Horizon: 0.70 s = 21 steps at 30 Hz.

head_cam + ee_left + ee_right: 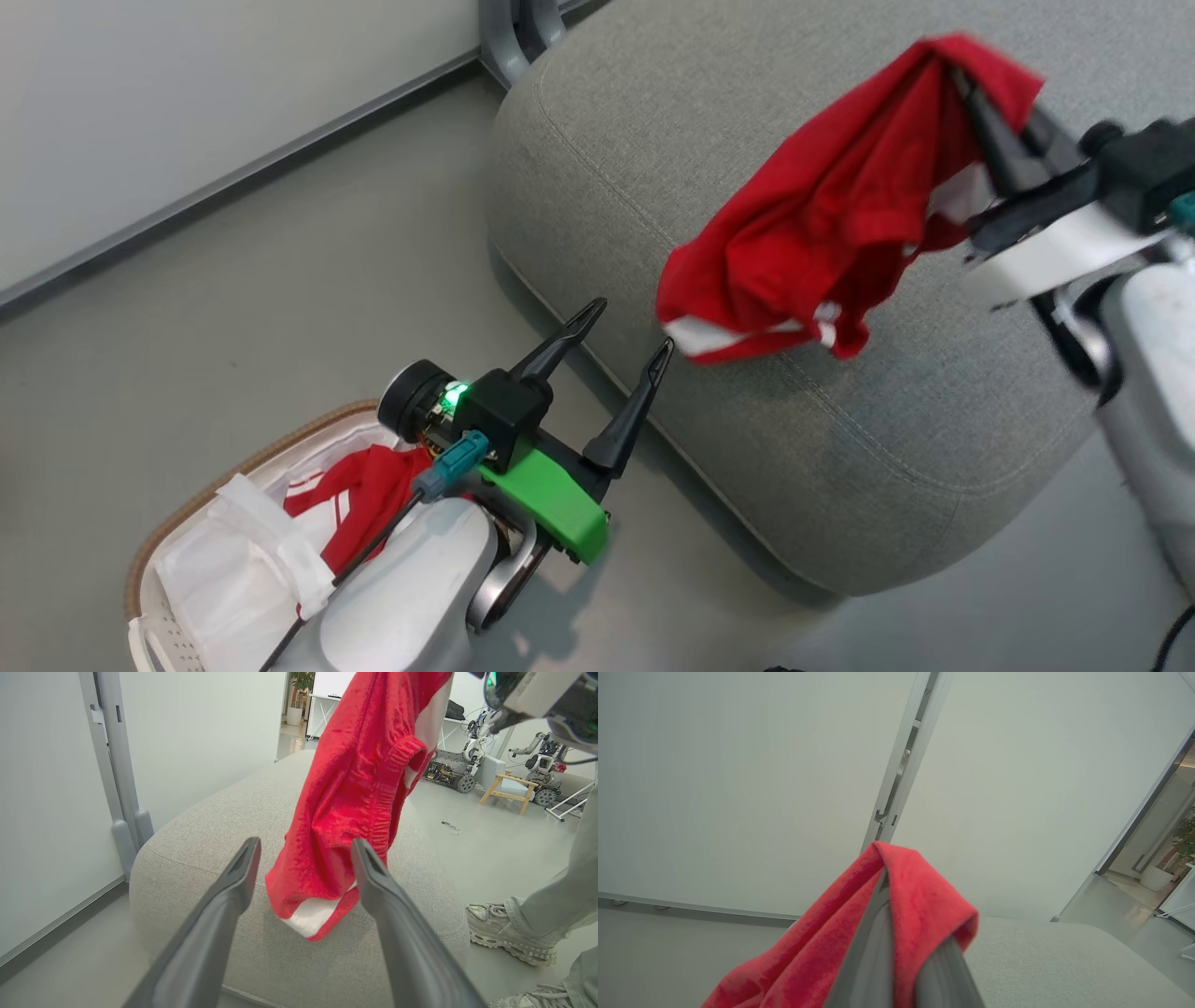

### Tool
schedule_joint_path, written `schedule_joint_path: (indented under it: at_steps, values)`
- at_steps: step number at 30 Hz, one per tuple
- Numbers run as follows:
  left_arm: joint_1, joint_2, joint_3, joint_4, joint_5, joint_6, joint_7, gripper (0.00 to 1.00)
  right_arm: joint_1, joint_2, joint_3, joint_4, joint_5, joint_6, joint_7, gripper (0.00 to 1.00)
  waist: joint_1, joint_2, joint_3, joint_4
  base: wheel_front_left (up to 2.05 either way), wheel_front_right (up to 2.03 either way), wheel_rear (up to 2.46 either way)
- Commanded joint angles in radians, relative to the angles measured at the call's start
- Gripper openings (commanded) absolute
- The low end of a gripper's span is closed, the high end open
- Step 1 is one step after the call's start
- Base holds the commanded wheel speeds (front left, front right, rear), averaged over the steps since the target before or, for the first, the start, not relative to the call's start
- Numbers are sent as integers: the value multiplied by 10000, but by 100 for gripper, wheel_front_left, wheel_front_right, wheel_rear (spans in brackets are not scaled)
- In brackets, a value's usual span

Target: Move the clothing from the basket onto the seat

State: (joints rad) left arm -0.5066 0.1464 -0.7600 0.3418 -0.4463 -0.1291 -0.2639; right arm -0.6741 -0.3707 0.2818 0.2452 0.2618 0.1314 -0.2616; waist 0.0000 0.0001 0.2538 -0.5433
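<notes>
Sitting on the floor off the one seat's (pixel 840 448) left edge, one basket (pixel 308 422) holds one garment (pixel 369 495). The left end effector (pixel 631 325), the nearer to it, is held out past it toward the seat, fingers spread and empty. A second garment (pixel 822 215) hangs over the seat's top, its long axis dropping down-left from the right end effector (pixel 980 112), which is clamped on its upper fold. Lowering and letting go looks enough.

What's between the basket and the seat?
Head view: the open left gripper hangs above a strip of bare floor between basket and seat.
</notes>
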Motion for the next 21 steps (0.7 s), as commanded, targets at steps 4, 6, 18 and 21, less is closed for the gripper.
schedule_joint_path:
  at_steps: [4, 6, 18, 21]
  values:
    - [-570, 378, -402, -14, 85, -24, -8, 100, -1601, -1124, -666, 624, 215, -14, -51, 0, 0, -1, 1440, 540, 0, 0, 0]
    - [-820, 552, -639, -11, 8, -24, -4, 100, -2516, -1856, -906, 1091, 178, -14, -51, 0, 0, -1, 1954, 804, 0, 0, 0]
    - [-1776, 1004, -1150, -185, 65, -24, 28, 100, -4750, -2955, -1465, 2611, -21, -14, -51, 0, 0, -1, 3646, 1528, 0, 0, 0]
    - [-1991, 1092, -1320, -236, 150, -24, 88, 100, -4902, -3039, -1901, 2870, 99, -14, -51, 0, 0, -1, 4005, 1696, 0, 0, 0]
